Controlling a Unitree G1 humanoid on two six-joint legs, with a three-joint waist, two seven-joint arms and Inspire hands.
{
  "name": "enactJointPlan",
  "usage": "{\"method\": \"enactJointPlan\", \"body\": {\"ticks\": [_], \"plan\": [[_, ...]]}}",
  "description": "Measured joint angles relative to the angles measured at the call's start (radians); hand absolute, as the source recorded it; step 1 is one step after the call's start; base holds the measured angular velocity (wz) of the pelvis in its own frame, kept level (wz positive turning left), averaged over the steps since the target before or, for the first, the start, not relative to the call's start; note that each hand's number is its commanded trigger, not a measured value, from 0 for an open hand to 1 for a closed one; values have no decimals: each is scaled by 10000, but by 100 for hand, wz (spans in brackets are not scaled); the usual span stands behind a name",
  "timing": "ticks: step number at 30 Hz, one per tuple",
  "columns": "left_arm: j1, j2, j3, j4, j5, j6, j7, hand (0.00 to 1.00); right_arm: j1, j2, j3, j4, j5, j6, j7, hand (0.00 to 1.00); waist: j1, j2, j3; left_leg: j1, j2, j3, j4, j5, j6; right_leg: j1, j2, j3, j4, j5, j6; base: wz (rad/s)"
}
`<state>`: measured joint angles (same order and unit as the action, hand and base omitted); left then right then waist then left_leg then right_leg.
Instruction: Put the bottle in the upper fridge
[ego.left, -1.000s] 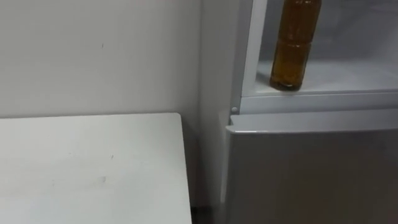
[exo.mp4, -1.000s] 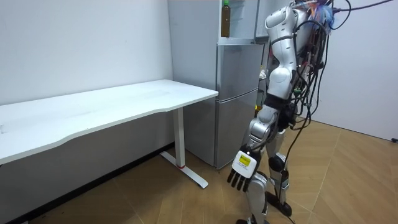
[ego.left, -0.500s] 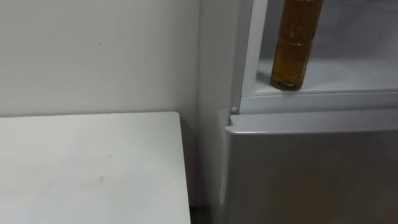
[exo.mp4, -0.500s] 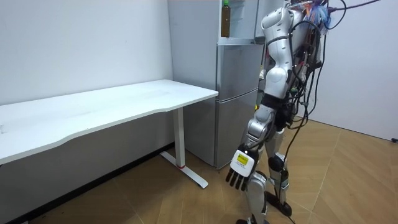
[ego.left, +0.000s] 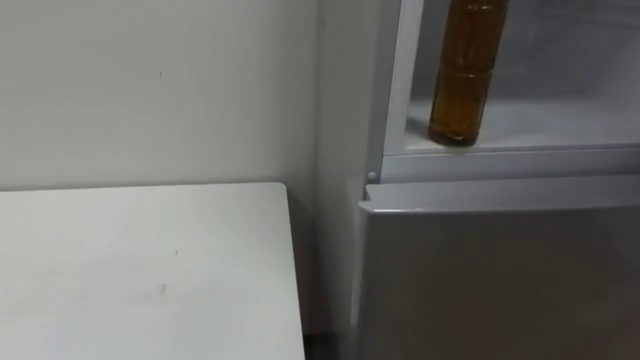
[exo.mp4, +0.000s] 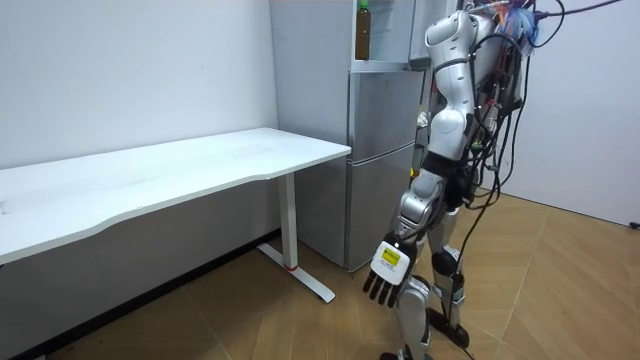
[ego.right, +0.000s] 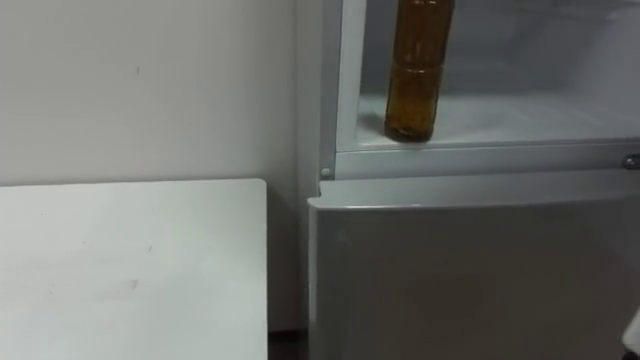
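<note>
Bottle (ego.left: 460, 75) is standing upright near the front edge of the upper shelf (ego.left: 560, 125) of the fridge (ego.left: 500, 260) | left robot hand (exo.mp4: 390, 272) is hanging loose, fingers spread, holding nothing | you are risking toppling it: any knock on the fridge could tip it out.

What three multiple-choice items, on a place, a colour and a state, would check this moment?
1. Where is the bottle? A on the white table; B in the upper fridge compartment; C on the floor.
2. What colour are its contents? A amber; B blue; C clear.
3. How does it sit? A lying flat; B standing upright; C upside down.
Key: 1 B, it rests on the compartment's shelf near the left wall; 2 A, brown-gold throughout; 3 B, its base is down on the shelf.
</note>
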<state>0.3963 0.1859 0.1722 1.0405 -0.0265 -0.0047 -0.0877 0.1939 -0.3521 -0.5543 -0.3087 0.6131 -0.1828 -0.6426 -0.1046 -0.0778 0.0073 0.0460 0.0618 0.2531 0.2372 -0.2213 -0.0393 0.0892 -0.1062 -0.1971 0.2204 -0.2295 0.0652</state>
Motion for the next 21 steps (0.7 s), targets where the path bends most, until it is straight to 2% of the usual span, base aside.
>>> {"method": "enactJointPlan", "body": {"ticks": [12,16,21], "plan": [[-40,43,-220,89,228,6,-44,0,-185,8,720,-46,-317,17,1412,0,342,79,66,-17,5,-1,-1,-1,-2,1,4,-8,-24,0,0,0],[-41,7,-272,82,419,63,-51,0,-186,15,1198,-276,-421,100,1801,0,360,183,13,-12,7,-3,-4,-2,-3,7,4,-16,1,1,-1,0],[-46,1,-420,94,589,63,-62,0,-186,96,1618,-308,-736,126,2184,0,466,198,-2,11,8,-24,13,-1,-3,102,3,-37,20,2,-2,1]]}}
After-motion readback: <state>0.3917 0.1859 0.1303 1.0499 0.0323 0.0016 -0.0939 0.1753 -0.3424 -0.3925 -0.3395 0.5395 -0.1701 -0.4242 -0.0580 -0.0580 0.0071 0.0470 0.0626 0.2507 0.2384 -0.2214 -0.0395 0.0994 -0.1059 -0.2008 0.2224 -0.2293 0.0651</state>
